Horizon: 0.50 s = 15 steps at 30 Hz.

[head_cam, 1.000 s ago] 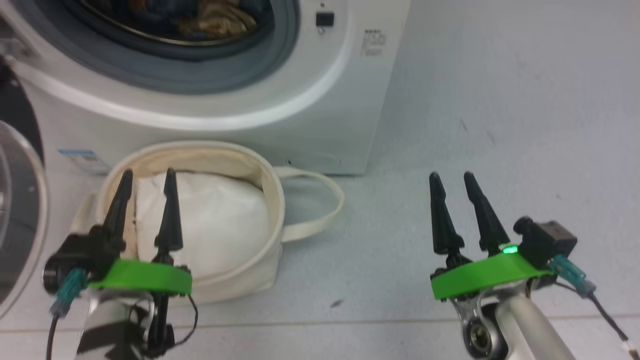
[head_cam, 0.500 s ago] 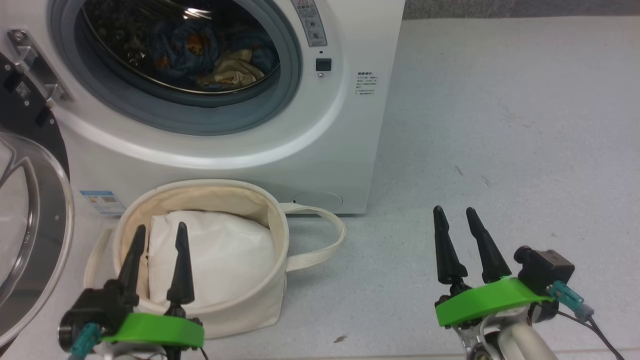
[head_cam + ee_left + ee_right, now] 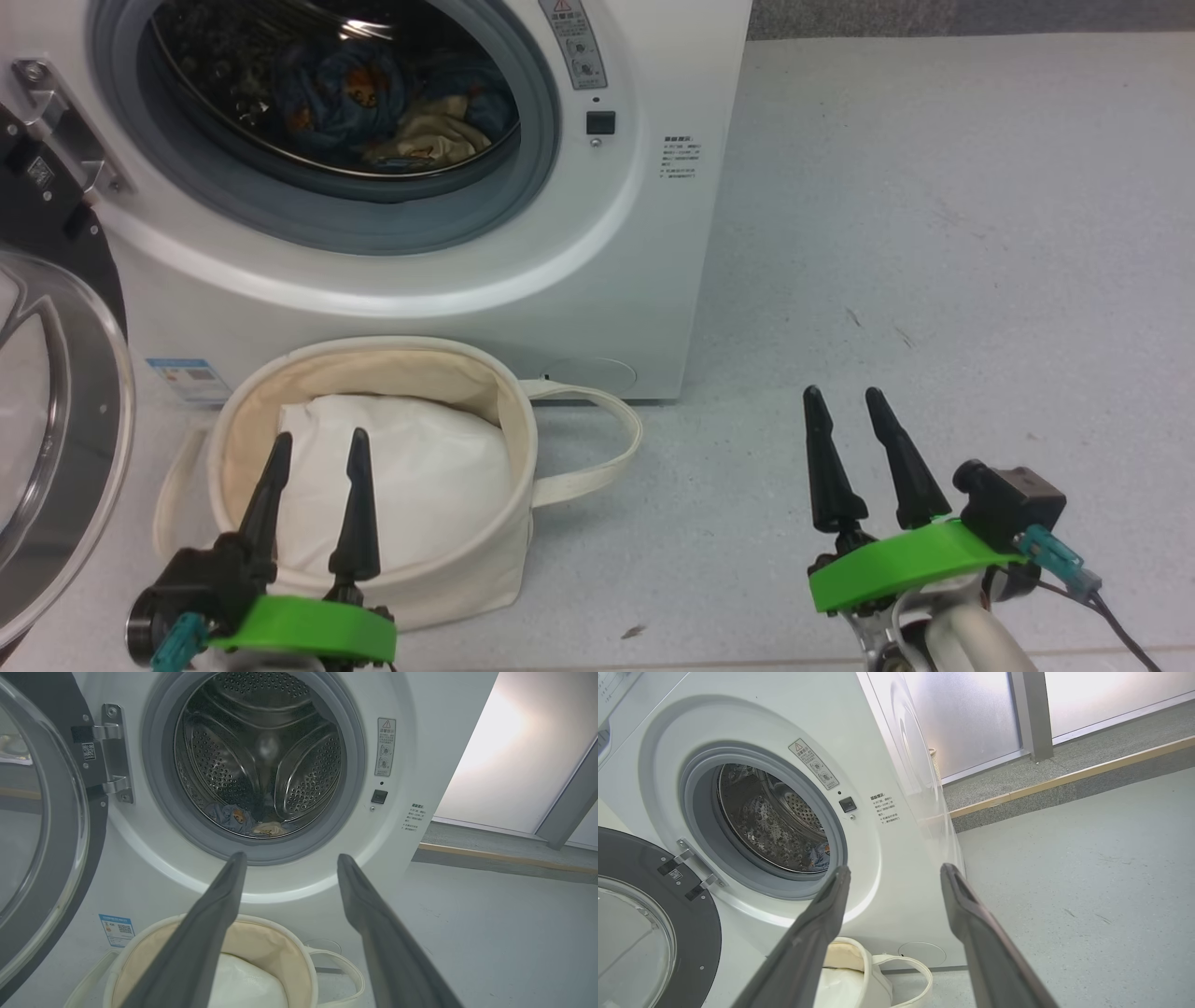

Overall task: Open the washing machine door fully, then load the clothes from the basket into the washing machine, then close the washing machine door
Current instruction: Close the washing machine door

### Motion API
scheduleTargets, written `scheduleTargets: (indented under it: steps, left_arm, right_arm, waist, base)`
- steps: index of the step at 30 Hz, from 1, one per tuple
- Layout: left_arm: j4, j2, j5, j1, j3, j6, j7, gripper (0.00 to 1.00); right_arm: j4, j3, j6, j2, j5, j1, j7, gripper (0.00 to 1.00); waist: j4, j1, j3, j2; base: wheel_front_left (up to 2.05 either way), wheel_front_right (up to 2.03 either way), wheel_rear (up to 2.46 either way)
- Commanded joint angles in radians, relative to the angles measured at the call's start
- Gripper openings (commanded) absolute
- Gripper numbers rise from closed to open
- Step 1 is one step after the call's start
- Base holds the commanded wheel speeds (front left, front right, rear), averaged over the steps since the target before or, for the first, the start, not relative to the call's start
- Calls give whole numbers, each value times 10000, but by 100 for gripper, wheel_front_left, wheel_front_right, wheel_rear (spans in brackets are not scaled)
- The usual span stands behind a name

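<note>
The white washing machine [image 3: 644, 261] stands ahead with its door [image 3: 56, 439] swung wide open to the left; the door [image 3: 42, 826] also fills the left edge of the left wrist view. The clothes [image 3: 392, 103] lie in the steel drum, blue, orange and cream; they show small in the drum [image 3: 243, 821] from the left wrist. The cream basket [image 3: 504, 523] sits on the floor before the washer, holding a plain white pad [image 3: 420, 467]. My left gripper [image 3: 319, 446] hovers open over the basket's near side. My right gripper [image 3: 848, 403] is open above bare floor, right of the basket.
Grey floor [image 3: 934, 233] spreads to the right of the washer. A raised kerb with a wooden edge [image 3: 1064, 779] and frosted glass panels [image 3: 962, 714] stand beyond the machine. The basket's loop handle [image 3: 607, 457] lies on the floor toward my right gripper.
The head camera has tilted up, bringing the drum and clothes into view. The left gripper has drawn slightly toward the near rim of the basket. Both grippers stay open.
</note>
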Motion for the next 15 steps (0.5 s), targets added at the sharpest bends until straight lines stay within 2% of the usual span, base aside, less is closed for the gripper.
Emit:
scheduleTargets:
  steps: [1, 15]
  left_arm:
    - [-277, 122, -126, -301, 276, 65, -45, 100]
    - [-38, 122, -314, -377, 217, 190, -45, 100]
  right_arm:
    - [-334, 182, 2, 26, -80, -72, -122, 100]
    - [-289, 106, 2, 26, -238, -50, -122, 100]
  waist:
    - [-22, 0, 38, 0]
    - [36, 0, 65, 0]
  base:
    - [0, 0, 0]
    - [0, 0, 0]
